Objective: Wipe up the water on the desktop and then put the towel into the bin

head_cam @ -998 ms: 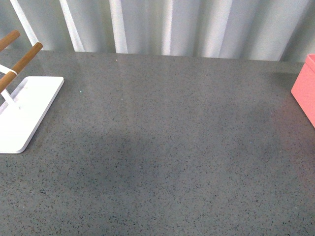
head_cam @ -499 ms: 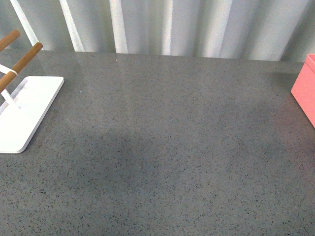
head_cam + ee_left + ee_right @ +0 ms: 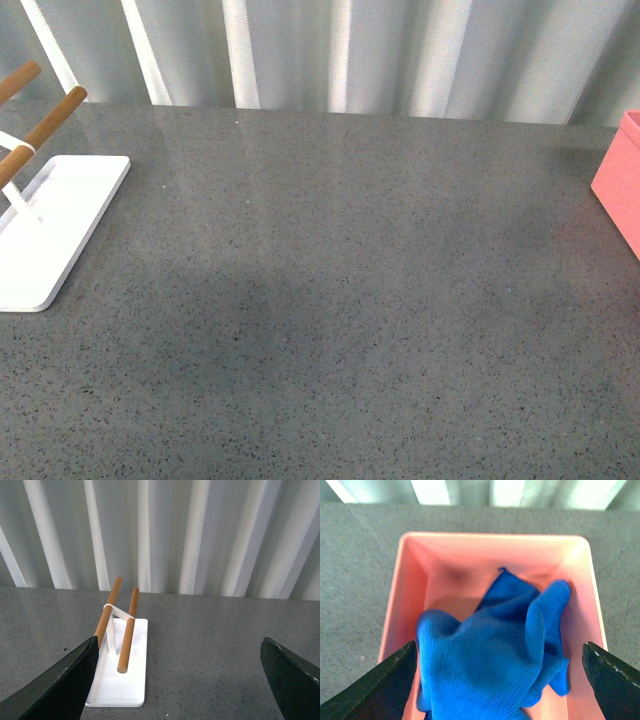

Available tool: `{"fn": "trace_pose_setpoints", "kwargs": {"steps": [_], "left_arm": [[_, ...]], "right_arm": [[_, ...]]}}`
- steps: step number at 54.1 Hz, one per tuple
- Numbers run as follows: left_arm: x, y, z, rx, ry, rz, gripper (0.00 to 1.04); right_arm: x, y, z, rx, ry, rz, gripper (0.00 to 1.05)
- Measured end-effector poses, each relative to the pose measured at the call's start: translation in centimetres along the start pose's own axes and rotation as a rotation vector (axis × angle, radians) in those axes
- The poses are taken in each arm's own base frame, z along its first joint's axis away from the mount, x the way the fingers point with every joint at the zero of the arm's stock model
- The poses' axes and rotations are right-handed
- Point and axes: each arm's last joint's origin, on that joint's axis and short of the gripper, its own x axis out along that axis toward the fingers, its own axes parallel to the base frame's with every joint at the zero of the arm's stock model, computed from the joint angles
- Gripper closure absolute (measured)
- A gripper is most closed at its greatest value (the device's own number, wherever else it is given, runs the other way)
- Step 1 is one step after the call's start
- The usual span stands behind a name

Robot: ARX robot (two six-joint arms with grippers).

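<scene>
The blue towel (image 3: 490, 650) lies crumpled inside the salmon-pink bin (image 3: 490, 542), looking slightly blurred. My right gripper (image 3: 500, 680) hangs open directly over the bin, its dark fingers (image 3: 390, 685) wide apart on either side of the towel and not touching it. In the front view only a corner of the bin (image 3: 620, 180) shows, at the right edge of the grey speckled desktop (image 3: 330, 280); neither arm appears there. My left gripper (image 3: 180, 680) is open with nothing between its fingers, above the desktop (image 3: 210, 655). No water is discernible on the surface.
A flat white stand (image 3: 50, 230) with brown wooden rods (image 3: 127, 635) sits at the desktop's left side, just ahead of the left gripper. A pleated white curtain (image 3: 340, 50) runs along the back edge.
</scene>
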Motion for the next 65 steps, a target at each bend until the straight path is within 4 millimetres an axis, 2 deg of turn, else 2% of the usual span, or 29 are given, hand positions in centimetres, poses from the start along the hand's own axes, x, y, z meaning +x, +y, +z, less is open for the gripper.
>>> {"fn": "trace_pose_setpoints", "kwargs": {"steps": [9,15,19,28,39,44,47,52,65], "left_arm": [[0.0,0.0,0.0,0.000,0.000,0.000,0.07],[0.0,0.0,0.0,0.000,0.000,0.000,0.07],[0.0,0.0,0.0,0.000,0.000,0.000,0.07],[0.0,0.0,0.0,0.000,0.000,0.000,0.07],[0.0,0.0,0.0,0.000,0.000,0.000,0.07],[0.0,0.0,0.0,0.000,0.000,0.000,0.07],[0.0,0.0,0.0,0.000,0.000,0.000,0.07],[0.0,0.0,0.0,0.000,0.000,0.000,0.07],[0.0,0.0,0.0,0.000,0.000,0.000,0.07]], "right_arm": [[-2.4,1.6,2.3,-0.014,-0.102,0.042,0.07],[-4.8,2.9,4.3,-0.025,-0.246,0.116,0.07],[-6.4,3.8,4.9,-0.037,-0.318,0.148,0.07],[-9.6,5.7,4.8,-0.060,-0.431,0.197,0.07],[-11.6,7.4,3.2,-0.061,-0.464,0.215,0.07],[-11.9,8.5,2.1,-0.044,-0.583,0.048,0.20],[-12.1,9.7,0.7,-0.028,-0.653,-0.024,0.31],[-12.1,11.9,-2.4,-0.013,-0.681,-0.029,0.51],[-11.6,14.6,-7.3,0.004,-0.650,-0.020,0.90]]}}
